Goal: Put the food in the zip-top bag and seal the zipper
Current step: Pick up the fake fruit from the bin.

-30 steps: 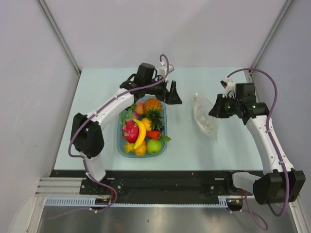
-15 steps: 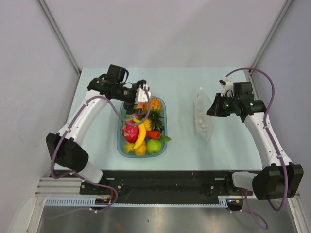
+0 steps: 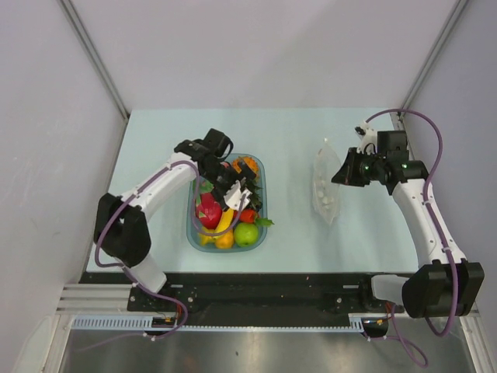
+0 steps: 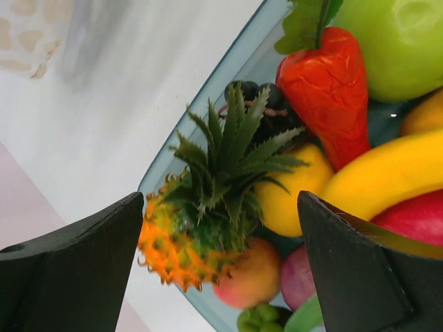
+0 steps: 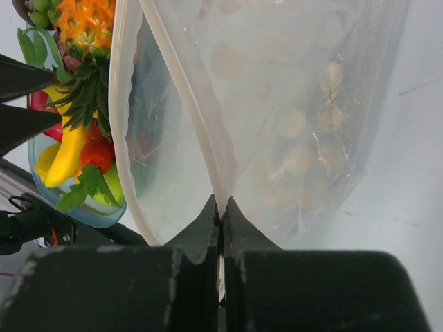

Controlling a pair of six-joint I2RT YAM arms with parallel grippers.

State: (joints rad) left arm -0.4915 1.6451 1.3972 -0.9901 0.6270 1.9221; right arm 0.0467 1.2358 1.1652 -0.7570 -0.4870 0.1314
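Note:
The food lies piled in a translucent blue tray: an orange pineapple, a banana, a green apple and a red dragon fruit. My left gripper hovers open just over this pile. In the left wrist view the pineapple sits between its spread fingers, beside a peach. To the right, the clear zip-top bag is held up off the table. My right gripper is shut on its zipper strip, and the mouth gapes toward the tray.
White walls enclose the pale table on three sides. The tray's rim runs just right of the pineapple. A red piece with green leaves and a lemon crowd close to it. Both arm bases stand at the near edge.
My left arm has swung from behind the tray to over the fruit pile, gripper pointing down and open. The right arm and the bag have barely shifted.

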